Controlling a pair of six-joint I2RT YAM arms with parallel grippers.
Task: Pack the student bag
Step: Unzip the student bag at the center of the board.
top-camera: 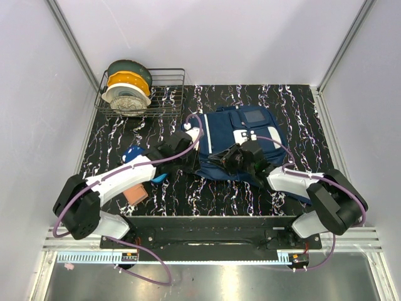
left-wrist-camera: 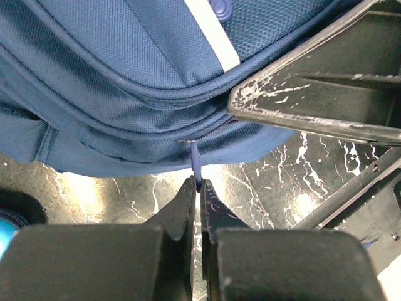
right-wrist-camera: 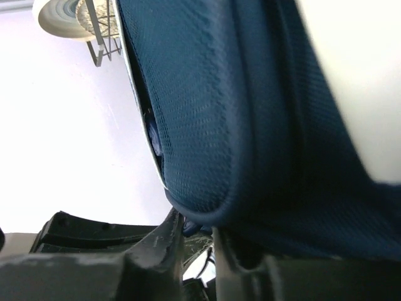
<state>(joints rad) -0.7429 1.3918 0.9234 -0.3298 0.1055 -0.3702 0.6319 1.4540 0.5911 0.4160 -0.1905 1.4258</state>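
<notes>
Wire dish rack holding plates and bowls stands at the far-left corner of the table (top-camera: 213, 197). Left claw (left-wrist-camera: 199, 185) is pressed together on the zip pull (left-wrist-camera: 195, 160) at the left edge of the student bag (top-camera: 247, 135), which lies flat mid-table. Right claw (right-wrist-camera: 195, 229) straddles a fold of bag fabric; whether it is clamped cannot be told.

Black white-veined table (top-camera: 213, 195) under navy student bag (top-camera: 222, 128), wire dish rack, blue pouch (top-camera: 131, 154), pink block (top-camera: 135, 194).
</notes>
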